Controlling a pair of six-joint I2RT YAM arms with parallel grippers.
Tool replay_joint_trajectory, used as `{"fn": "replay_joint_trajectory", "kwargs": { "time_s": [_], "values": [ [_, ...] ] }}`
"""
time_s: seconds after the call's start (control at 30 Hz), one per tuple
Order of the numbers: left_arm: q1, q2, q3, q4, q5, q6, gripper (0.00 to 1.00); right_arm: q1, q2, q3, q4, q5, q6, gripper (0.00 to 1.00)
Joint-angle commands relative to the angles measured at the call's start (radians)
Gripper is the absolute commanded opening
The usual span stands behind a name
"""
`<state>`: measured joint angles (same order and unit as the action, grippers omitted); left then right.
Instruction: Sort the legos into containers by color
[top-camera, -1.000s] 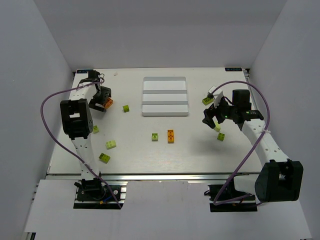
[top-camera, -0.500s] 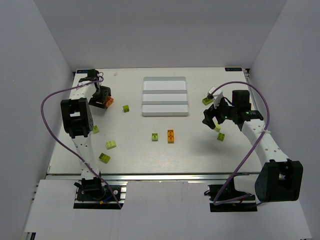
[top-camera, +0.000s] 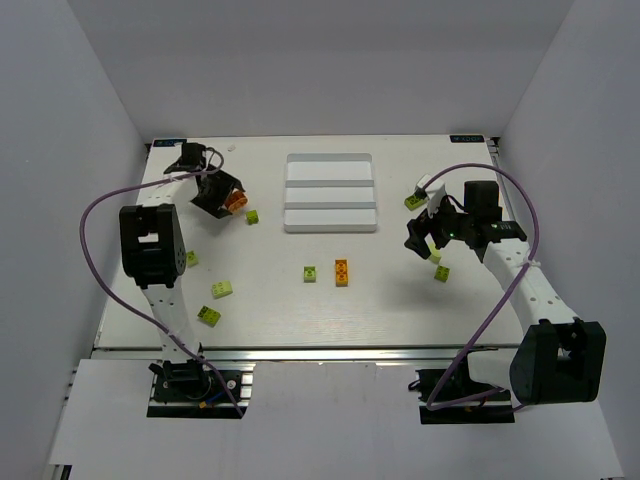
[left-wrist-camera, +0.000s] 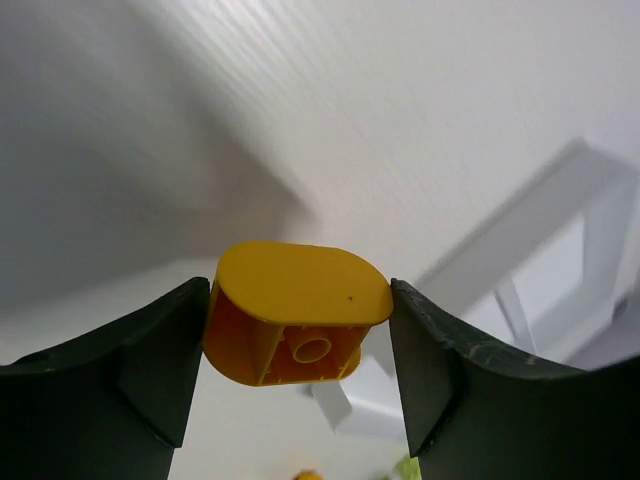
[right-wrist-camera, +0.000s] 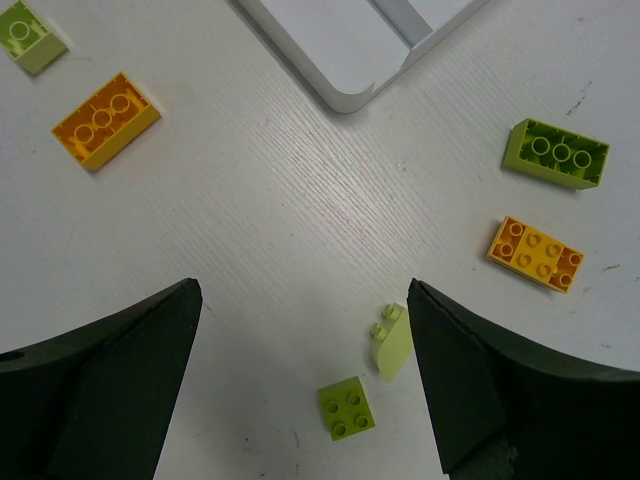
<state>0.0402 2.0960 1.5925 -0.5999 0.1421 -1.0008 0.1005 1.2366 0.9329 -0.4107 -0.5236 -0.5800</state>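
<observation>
Left fingers (left-wrist-camera: 120, 380) clamp the orange lego (left-wrist-camera: 300, 300) between them (underside showing).

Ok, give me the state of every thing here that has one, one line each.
left hand: shut on the held orange brick.
held orange brick: gripped, lifted off the table.
right hand: open, empty.
tray: all three compartments empty.
loose orange brick: lying on the table, unsorted.
green brick: lying beside it, unsorted.
</observation>
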Motion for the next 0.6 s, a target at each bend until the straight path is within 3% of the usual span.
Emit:
{"fn": "replay_joint_trajectory", "kwargs": {
  "time_s": [0.0, 0.13, 0.23, 0.37, 0.57],
  "values": [
    [-0.054, -0.154, -0.037, 0.175, 0.177, 0.108, 0.27, 0.002, -0.034, -0.014, 0.016, -0.022, 0.017, 0.89],
    [-0.126, -0.146, -0.016, 0.252, 0.28, 0.175, 0.26, 0.004, -0.037, -0.02, 0.018, -0.035, 0.031, 0.88],
    [-0.19, -0.069, 0.093, 0.238, 0.289, 0.224, 0.27, 0.005, -0.037, -0.02, 0.015, -0.042, 0.037, 0.88],
    [-0.25, 0.077, 0.344, 0.166, 0.243, 0.232, 0.29, 0.005, -0.039, -0.022, 0.018, -0.047, 0.042, 0.88],
    [-0.286, 0.275, 0.593, 0.184, 0.172, 0.186, 0.33, 0.005, -0.055, -0.039, 0.03, -0.046, 0.046, 0.89]
  ]
}}
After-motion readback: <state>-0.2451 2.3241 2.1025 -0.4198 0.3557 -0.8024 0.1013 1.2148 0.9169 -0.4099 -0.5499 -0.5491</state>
